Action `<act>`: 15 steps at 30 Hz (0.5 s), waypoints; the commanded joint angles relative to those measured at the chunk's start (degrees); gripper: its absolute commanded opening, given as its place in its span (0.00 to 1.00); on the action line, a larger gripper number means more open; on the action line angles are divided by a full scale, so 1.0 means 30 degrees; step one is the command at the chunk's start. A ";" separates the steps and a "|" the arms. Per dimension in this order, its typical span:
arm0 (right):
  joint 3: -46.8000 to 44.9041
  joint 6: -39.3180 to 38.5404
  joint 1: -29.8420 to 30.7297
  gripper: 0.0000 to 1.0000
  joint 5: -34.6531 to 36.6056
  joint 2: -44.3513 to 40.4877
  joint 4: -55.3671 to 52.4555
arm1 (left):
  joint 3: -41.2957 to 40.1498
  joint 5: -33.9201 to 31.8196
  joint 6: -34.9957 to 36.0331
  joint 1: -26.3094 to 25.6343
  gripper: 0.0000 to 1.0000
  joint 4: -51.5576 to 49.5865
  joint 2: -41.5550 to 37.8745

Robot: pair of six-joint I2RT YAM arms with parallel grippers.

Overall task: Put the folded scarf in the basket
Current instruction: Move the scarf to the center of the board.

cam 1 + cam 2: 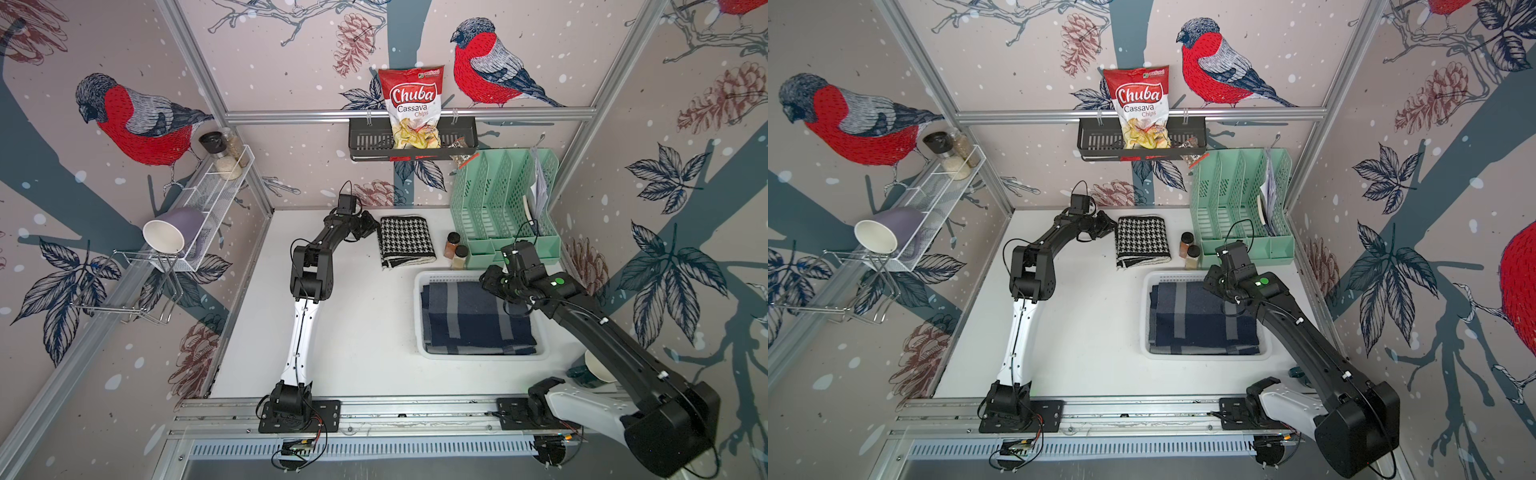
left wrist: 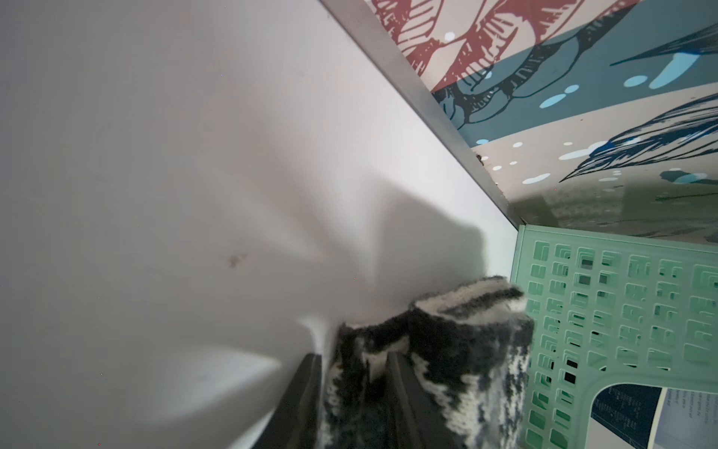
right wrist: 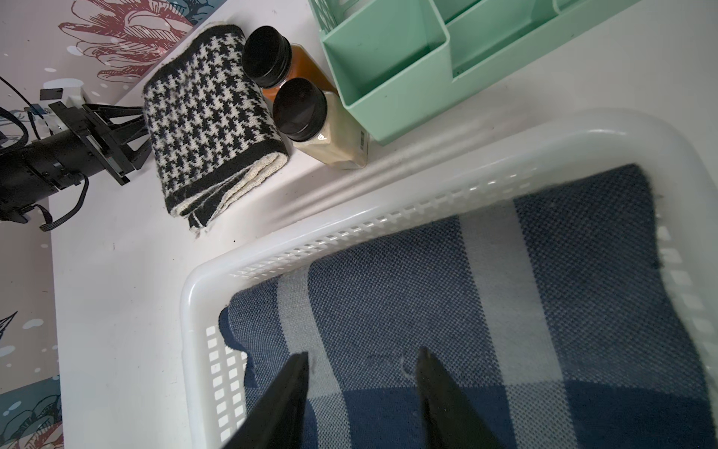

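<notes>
The folded scarf (image 1: 406, 241) (image 1: 1143, 241), black-and-white houndstooth, lies flat at the back of the white table. My left gripper (image 1: 376, 226) (image 1: 1113, 226) is at its left edge. In the left wrist view the scarf's (image 2: 447, 330) layers fill the gap between the fingers of this gripper (image 2: 353, 355), which is closing on them. The white perforated basket (image 1: 478, 356) (image 1: 1204, 356) (image 3: 186, 311) sits front right and holds a folded blue plaid scarf (image 1: 473, 320) (image 3: 466, 303). My right gripper (image 1: 484, 282) (image 3: 362, 352) hovers open over that cloth, holding nothing.
Two black-capped spice jars (image 1: 456, 249) (image 3: 295, 105) stand between the houndstooth scarf and the mint-green file organiser (image 1: 503, 208) (image 2: 621, 311). A black wall shelf (image 1: 411, 145) carries a chips bag. A white wire rack (image 1: 216, 195) with a mug hangs at left. A cup (image 1: 598, 365) sits front right.
</notes>
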 commanded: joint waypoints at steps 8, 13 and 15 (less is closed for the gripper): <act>0.0081 0.0098 -0.0003 0.51 0.0081 0.0268 0.0371 | -0.0391 -0.0465 -0.0202 0.0097 0.15 -0.1183 0.0447; 0.0052 0.0070 -0.0004 0.51 -0.0014 0.0357 0.0491 | -0.0622 -0.0540 -0.0586 0.0112 0.00 -0.0818 0.0321; 0.0023 0.0038 0.0003 0.51 -0.0015 0.0351 0.0505 | -0.0745 -0.0670 -0.0714 0.0131 0.00 -0.0663 0.0200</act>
